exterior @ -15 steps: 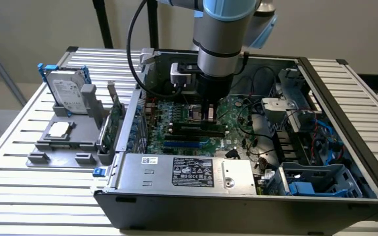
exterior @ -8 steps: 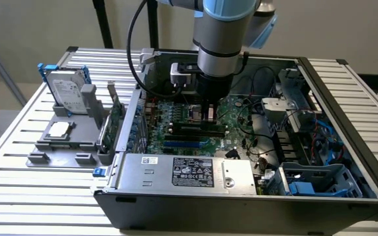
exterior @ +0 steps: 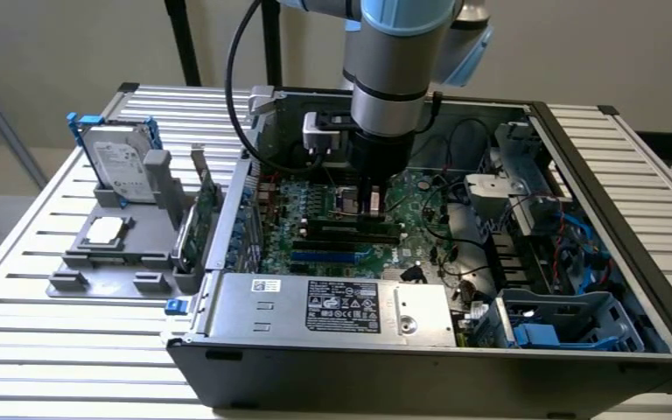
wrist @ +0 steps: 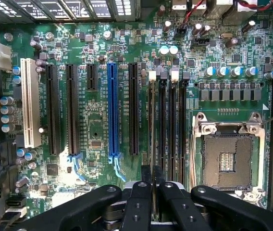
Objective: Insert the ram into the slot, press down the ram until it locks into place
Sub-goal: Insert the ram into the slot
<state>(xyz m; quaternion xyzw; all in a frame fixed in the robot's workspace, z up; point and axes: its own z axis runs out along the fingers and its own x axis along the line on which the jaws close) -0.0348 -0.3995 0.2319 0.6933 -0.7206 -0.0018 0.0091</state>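
gripper (wrist: 152, 177) pinches the ram (wrist: 152, 125), standing edge-on in the slot (wrist: 152, 76) at the middle of the motherboard (wrist: 98, 134), near the cpu socket (wrist: 228, 161).

Bright, even light (soft shadows)

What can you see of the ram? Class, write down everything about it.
The ram shows edge-on as a thin pale strip, standing upright along the slot beside the black expansion sockets. One end sits between the fingertips of the gripper, which look shut on it. Chips and label are hidden; whether it has locked cannot be told.
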